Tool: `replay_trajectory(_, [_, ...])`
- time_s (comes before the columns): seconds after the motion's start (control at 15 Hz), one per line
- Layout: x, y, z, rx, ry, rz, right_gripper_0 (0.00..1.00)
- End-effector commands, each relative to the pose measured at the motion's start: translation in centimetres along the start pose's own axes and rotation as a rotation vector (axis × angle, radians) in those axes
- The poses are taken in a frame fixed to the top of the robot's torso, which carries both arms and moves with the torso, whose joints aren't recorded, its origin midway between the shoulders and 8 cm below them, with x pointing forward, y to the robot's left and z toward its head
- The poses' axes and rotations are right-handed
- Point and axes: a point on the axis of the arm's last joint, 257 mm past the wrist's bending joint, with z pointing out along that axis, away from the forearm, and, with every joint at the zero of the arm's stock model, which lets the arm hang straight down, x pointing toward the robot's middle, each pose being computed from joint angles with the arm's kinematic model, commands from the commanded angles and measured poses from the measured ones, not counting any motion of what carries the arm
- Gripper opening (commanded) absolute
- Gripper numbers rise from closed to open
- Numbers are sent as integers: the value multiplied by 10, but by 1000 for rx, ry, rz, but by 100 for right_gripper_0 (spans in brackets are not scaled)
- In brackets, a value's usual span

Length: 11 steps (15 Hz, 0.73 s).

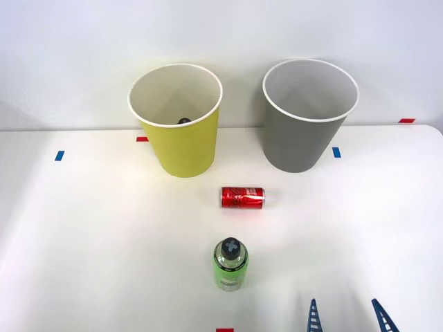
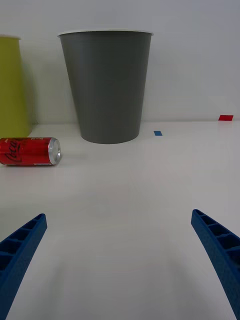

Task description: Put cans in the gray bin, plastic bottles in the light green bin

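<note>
Two bins stand at the back of the white table (image 1: pixel 83 228) in the front view: the light green bin (image 1: pixel 178 121) on the left and the gray bin (image 1: pixel 308 117) on the right, well apart. Looking down into the green one, we see a dark cap (image 1: pixel 184 121) low inside it. In front of the bins, between them, the red can (image 1: pixel 242 197) lies on its side, its long axis running left to right. Nearer to us the green bottle (image 1: pixel 230 265) stands upright with its dark crossed cap on top. The right gripper (image 1: pixel 347 317) shows at the lower edge as two blue fingertips spread wide, holding nothing, to the right of the bottle and well short of the can.

From the right wrist view we face the gray bin (image 2: pixel 106 85) side-on, with a slice of the green bin (image 2: pixel 12 87) beside it. The can (image 2: pixel 30 151) lies sideways, its silver end turned toward the gray bin, well ahead of the wide-open gripper (image 2: pixel 120 240).
</note>
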Motion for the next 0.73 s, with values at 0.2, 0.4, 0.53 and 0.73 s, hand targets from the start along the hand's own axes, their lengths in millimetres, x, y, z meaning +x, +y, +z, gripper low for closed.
replay_trajectory(0.2, [0,0,0,0,0,0,100])
replay_trajectory(0.4, [0,0,0,0,0,0,100])
replay_trajectory(0.53, [0,0,0,0,0,0,100])
replay_trajectory(0.73, [0,0,0,0,0,0,100])
